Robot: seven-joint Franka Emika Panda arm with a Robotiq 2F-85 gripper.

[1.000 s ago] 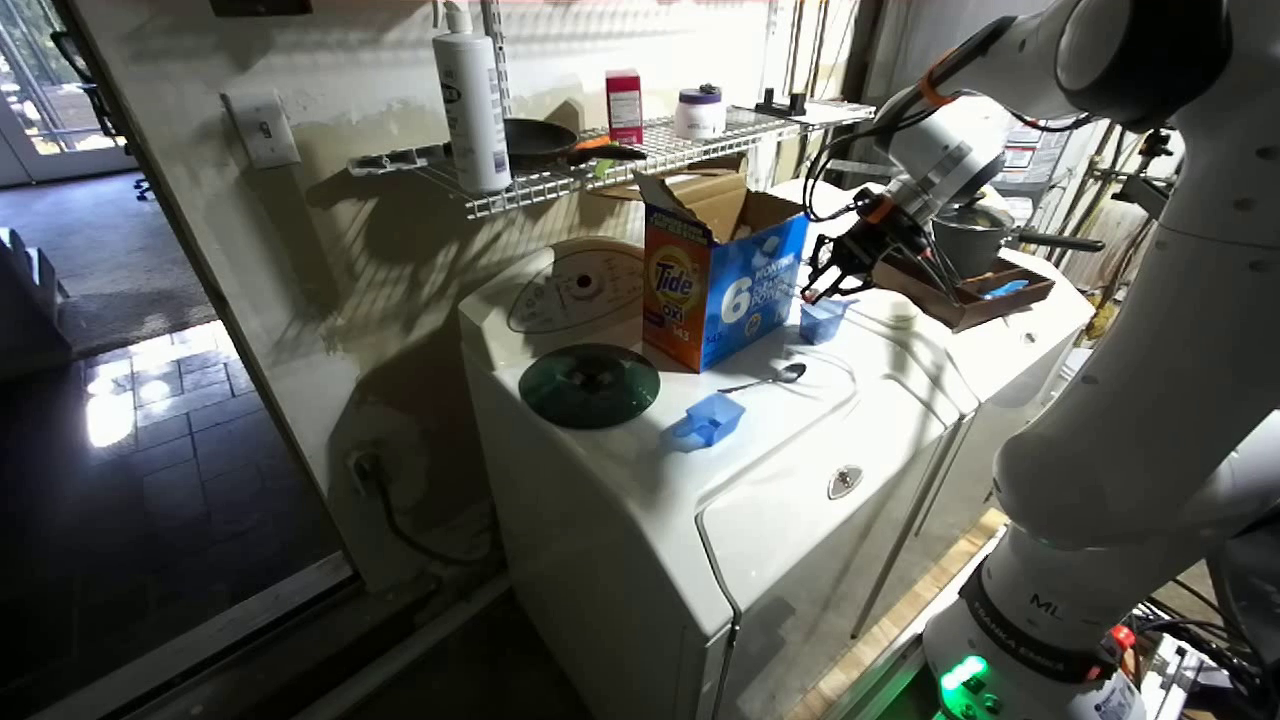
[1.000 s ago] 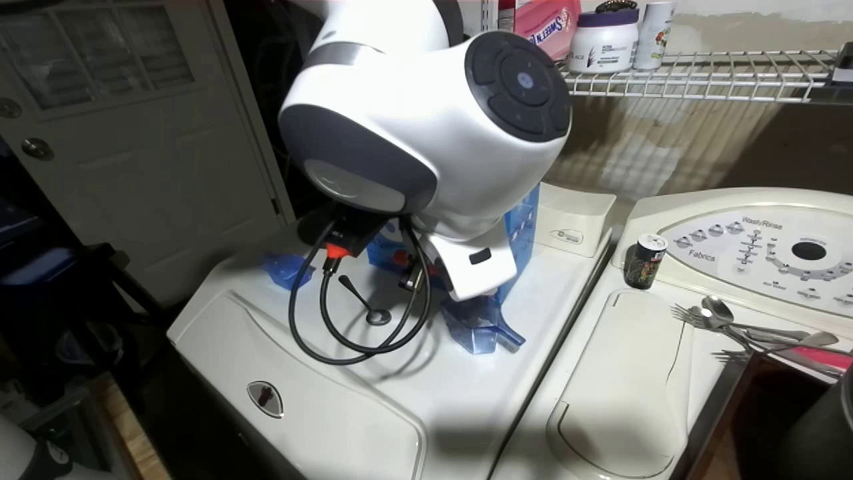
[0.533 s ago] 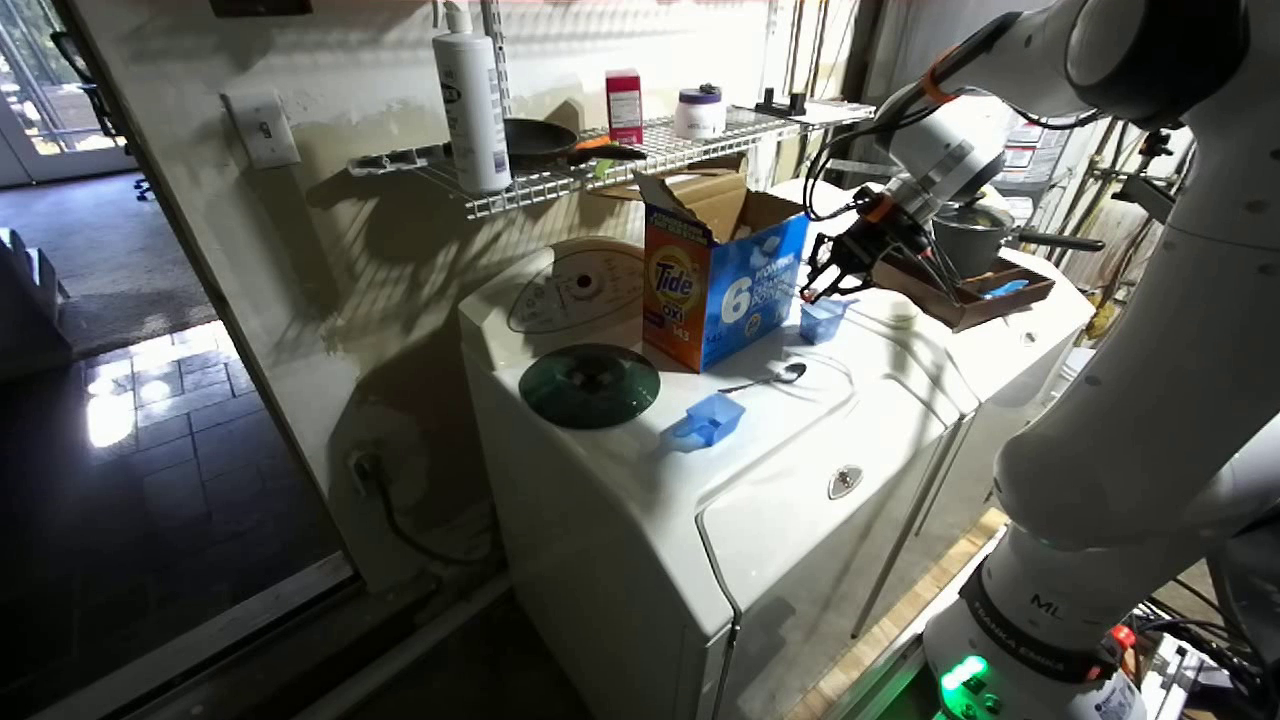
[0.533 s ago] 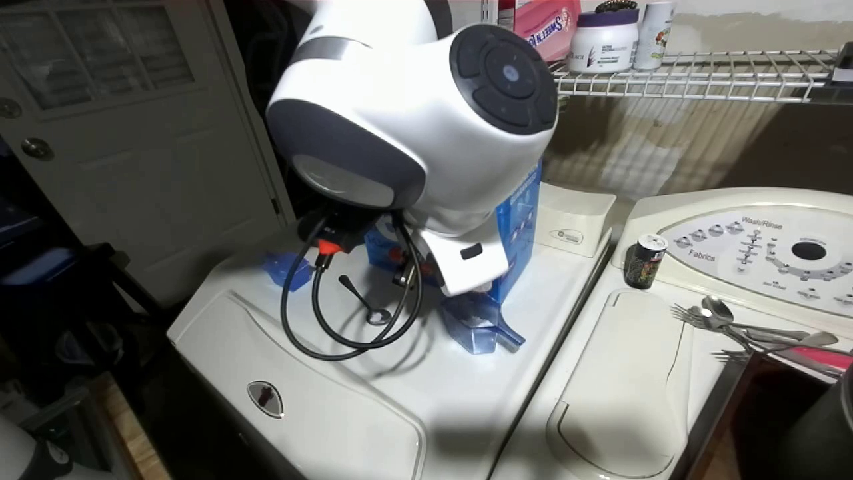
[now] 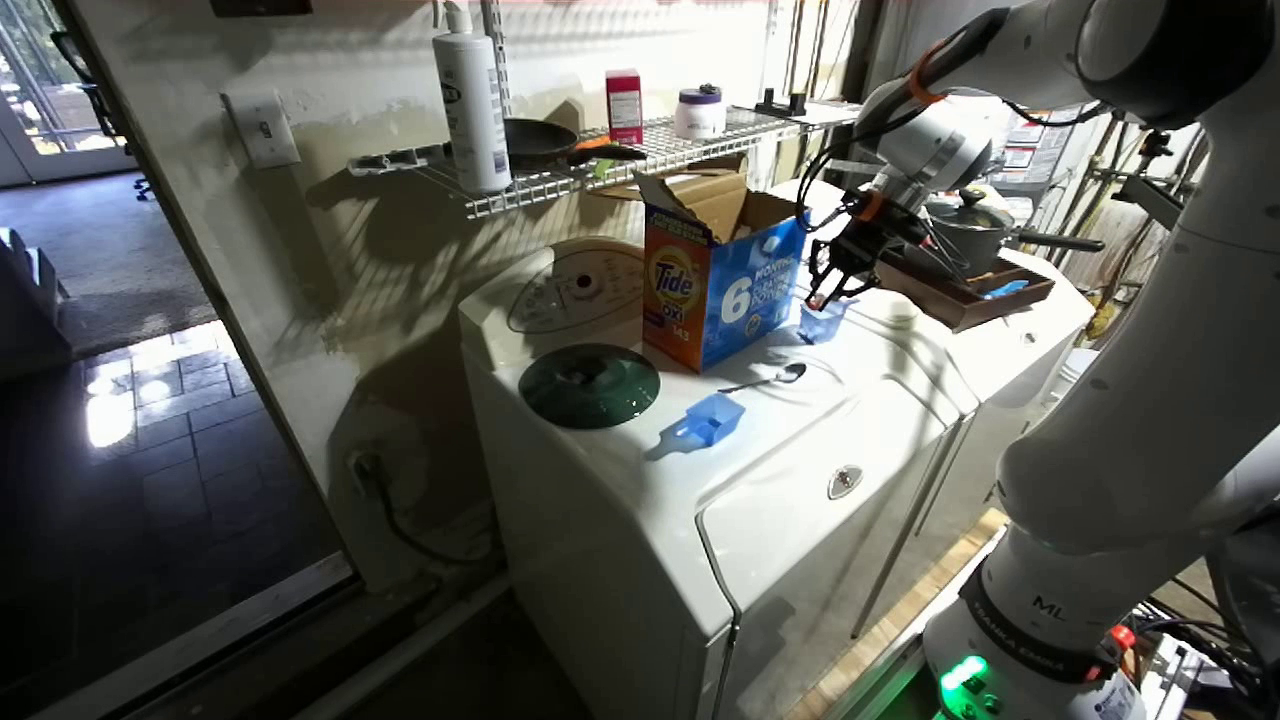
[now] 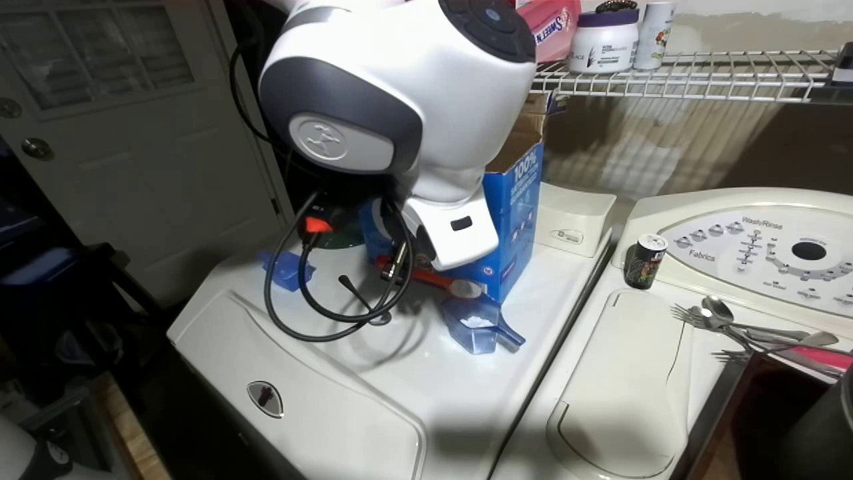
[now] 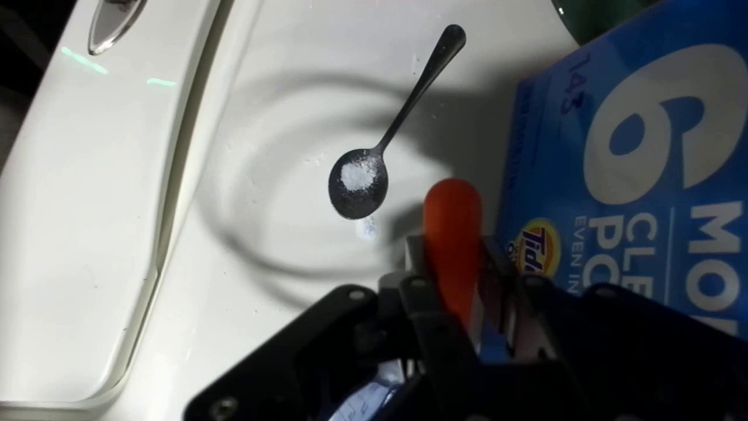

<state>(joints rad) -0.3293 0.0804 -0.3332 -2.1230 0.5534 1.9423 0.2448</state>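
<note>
In an exterior view, an orange-red utensil [image 6: 434, 278] is being held aloft, slanting down toward a pale, rounded end [image 6: 465, 289] that is hanging close to a translucent blue scoop [image 6: 474, 340]. The scoop is standing on a white machine top [image 6: 453, 387], holding white powder [image 6: 477, 322]; whether the two are touching is not showing clearly.

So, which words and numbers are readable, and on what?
"Tide": orange-blue cardboard box
"OXI": box
"143": box
"6 MONTHS CLEANING POWER": box
"EVEN IN": box
"100% SATISFACTION GUARANTEED": box
"Wash/Rinse": pale oval panel
"Fabrics": panel
"SWEET'N": pink package
"FRANKA EMIKA": white robot base
"ML": base
Too blurred: black can, white bottle, remaining print.
</note>
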